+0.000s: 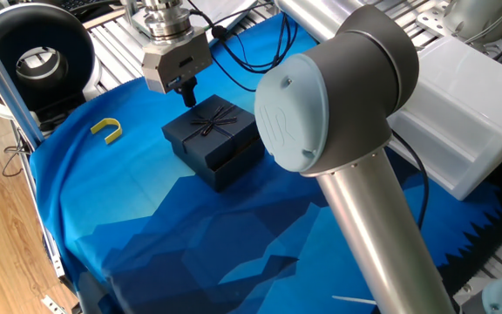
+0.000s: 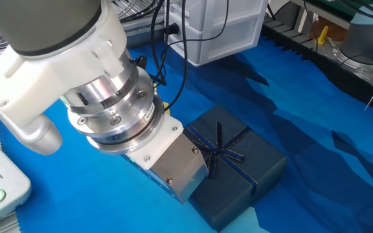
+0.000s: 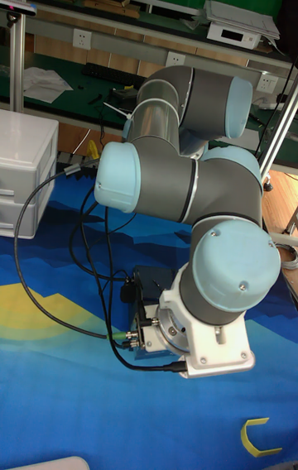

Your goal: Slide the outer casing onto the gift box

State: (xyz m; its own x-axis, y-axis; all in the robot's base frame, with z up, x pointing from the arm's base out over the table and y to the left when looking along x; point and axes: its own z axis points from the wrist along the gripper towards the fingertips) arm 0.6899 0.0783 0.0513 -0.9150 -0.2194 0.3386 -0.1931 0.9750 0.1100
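Observation:
The outer casing (image 1: 209, 127), dark navy with a thin ribbon bow on top, lies on the blue cloth; it shows again in the other fixed view (image 2: 233, 163). It covers the gift box, whose tan interior shows in no view. My gripper (image 1: 186, 94) stands at the casing's far-left edge, its dark fingers together and touching or almost touching that edge, with nothing held. In the other fixed view the metal gripper body hides the fingertips. The tall fixed view shows only a dark corner of the casing (image 3: 151, 280) behind the arm's wrist.
A yellow U-shaped piece (image 1: 106, 129) lies on the cloth left of the casing. White plastic drawers (image 1: 471, 113) stand at the right. Black cables (image 1: 244, 54) run behind the gripper. A black round device (image 1: 37, 54) sits at the far left corner.

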